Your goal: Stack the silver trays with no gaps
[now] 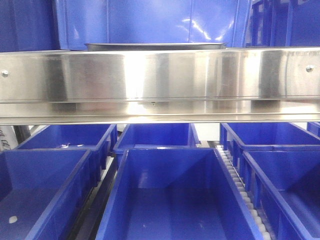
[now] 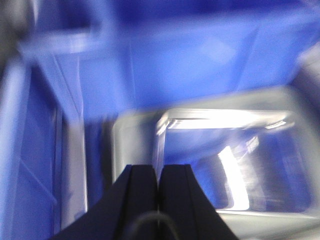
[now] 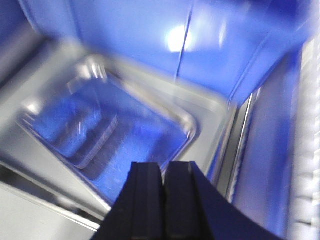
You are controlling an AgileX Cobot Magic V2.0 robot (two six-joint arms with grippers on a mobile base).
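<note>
Left end effector (image 2: 159, 170): hung pinched closed, empty, above silver tray (image 2: 225, 117) at frame right.
Right end effector (image 3: 163, 167): closed too, empty, tray left of centre.
Why: probably poised to press rims flush.
Front view: tray edge showed over rail (image 1: 160, 75), upper centre.

L fingers (image 2: 142, 197), R fingers (image 3: 147, 202): black, flat, tapered.

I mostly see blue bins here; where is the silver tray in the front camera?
The silver tray shows only as a thin rim just above the steel rail, near centre, before a blue bin.
</note>
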